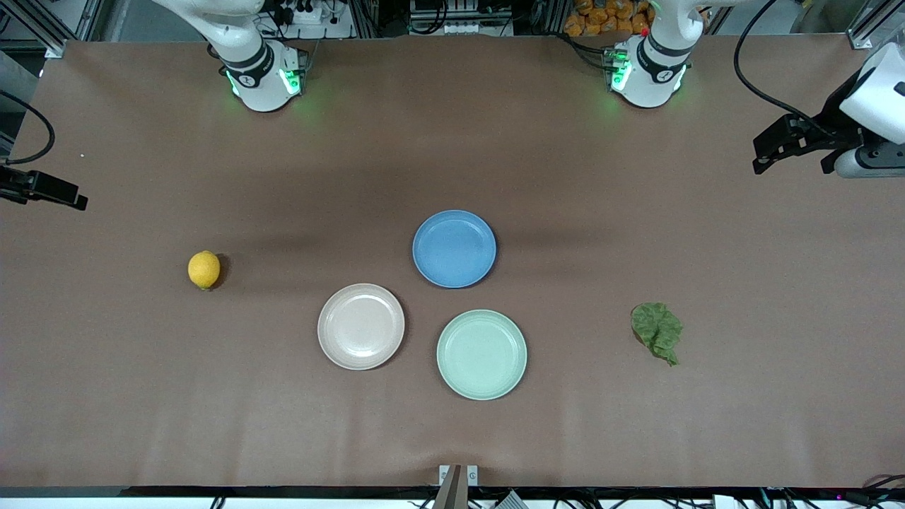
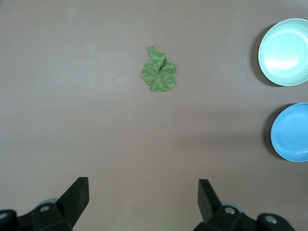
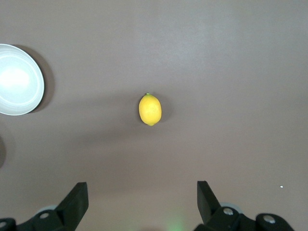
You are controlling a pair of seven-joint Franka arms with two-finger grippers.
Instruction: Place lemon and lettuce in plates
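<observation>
Mint plate [image 1: 481, 354] whole (right hand [image 1: 53, 192] edge-cropped)

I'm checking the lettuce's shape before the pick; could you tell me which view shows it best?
The left wrist view: the lettuce lies unobstructed, stem end and wrinkles clear. The front view shows it smaller, toward the left arm's end. The right wrist view misses it.

You saw two white arms with black joint bands and green-lit bases, black cables trailing, each ending in black angular fingers [image 2: 77, 195] with silver screws.
</observation>
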